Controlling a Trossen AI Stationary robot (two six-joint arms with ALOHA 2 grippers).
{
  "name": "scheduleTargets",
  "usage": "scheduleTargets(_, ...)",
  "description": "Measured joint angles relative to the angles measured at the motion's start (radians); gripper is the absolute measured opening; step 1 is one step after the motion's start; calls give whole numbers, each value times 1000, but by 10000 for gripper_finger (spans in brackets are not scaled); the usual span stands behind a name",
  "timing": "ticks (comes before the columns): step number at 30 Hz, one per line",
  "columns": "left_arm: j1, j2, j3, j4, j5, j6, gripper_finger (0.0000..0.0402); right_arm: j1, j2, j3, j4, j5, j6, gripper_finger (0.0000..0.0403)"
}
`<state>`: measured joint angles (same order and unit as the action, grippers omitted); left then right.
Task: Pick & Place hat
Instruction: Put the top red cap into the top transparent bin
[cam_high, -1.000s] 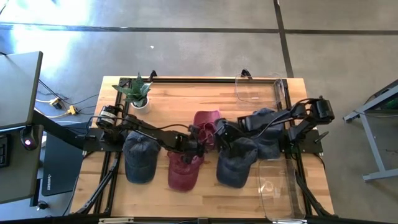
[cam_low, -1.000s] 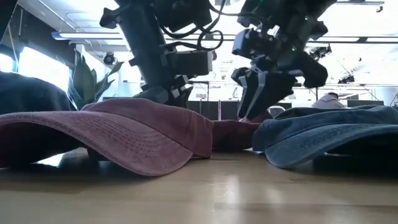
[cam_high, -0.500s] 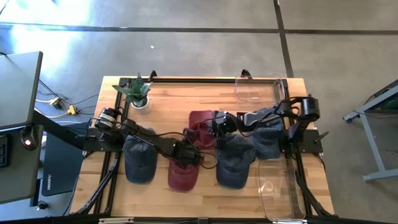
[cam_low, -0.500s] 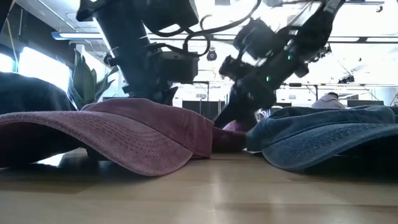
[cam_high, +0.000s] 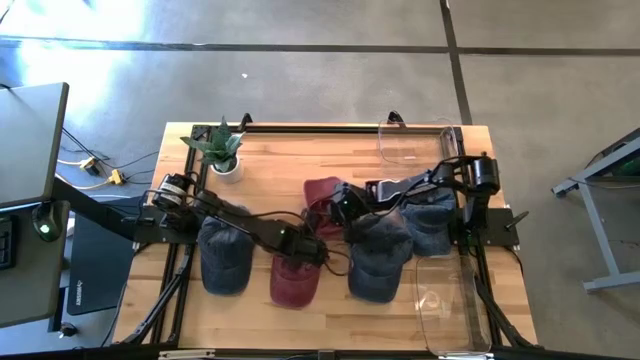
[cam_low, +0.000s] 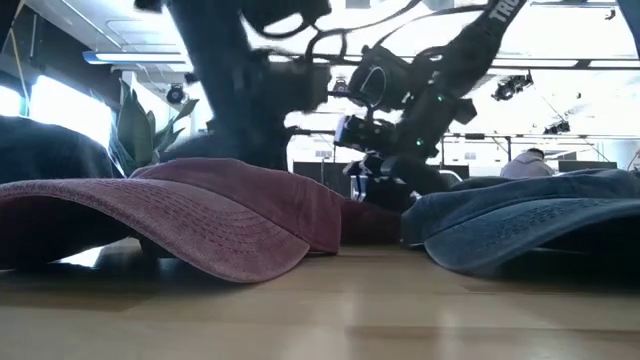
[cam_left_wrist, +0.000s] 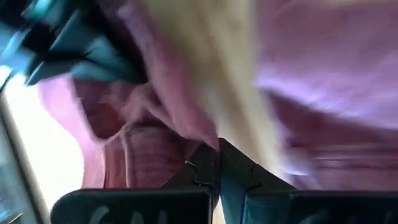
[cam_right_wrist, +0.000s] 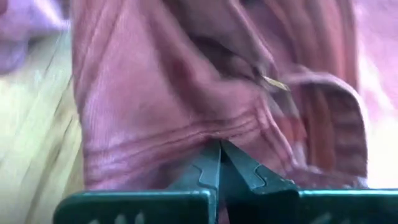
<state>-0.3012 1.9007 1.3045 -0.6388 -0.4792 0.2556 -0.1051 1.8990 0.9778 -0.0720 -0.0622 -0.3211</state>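
Observation:
Two red hats lie mid-table: a near one (cam_high: 294, 284), brim toward the near edge, and a far one (cam_high: 322, 192) whose strap buckle (cam_right_wrist: 272, 82) shows. A dark hat (cam_high: 224, 256) and two blue hats (cam_high: 378, 262) (cam_high: 430, 226) lie beside them. My left gripper (cam_high: 313, 252) is shut at the far red hat's near edge. My right gripper (cam_high: 337, 206) is shut on the far red hat (cam_right_wrist: 155, 93). My left gripper's shut fingertips (cam_left_wrist: 219, 155) meet an edge of red cloth (cam_left_wrist: 186, 134), slanting down from the table's left; blur hides how much cloth is between them. The hat rests on the table. My right gripper pinches a fold at a stitched seam (cam_right_wrist: 214, 132) on the far red hat between its two fingertips, slanting down from the table's right. The hat lies on the table.
A potted plant (cam_high: 222, 152) stands at the far left. Clear plastic bins sit at the far right (cam_high: 418, 140) and near right (cam_high: 445, 312). The blue hat's crown lies close beside my right gripper (cam_low: 372, 186).
My right gripper has come down and toward the table's left onto the far red hat and has shut on it. My left gripper has shifted a little toward the near edge, staying shut at the far red hat.

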Motion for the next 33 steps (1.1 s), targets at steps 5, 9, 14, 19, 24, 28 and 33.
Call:
scheduleTargets(5,0,0,101,-78,56,35,0,16,2,18,-18,-25,-88,3)
scheduleTargets(9,0,0,120,-94,54,34,0,26,-3,16,-25,-6,-120,2)
scheduleTargets(14,2,0,120,-101,54,12,1,29,-73,12,-40,137,-66,4)
scheduleTargets(19,34,8,117,-117,24,-23,1,29,-191,13,-131,239,-39,31)
scheduleTargets(24,58,8,117,-137,23,-63,1,36,-295,3,-234,123,4,118)
scheduleTargets(28,87,7,99,-140,25,-86,1,90,-312,-86,-182,106,16,179)
scheduleTargets(33,116,8,52,-97,20,-88,1,161,-265,-263,206,247,17,203)
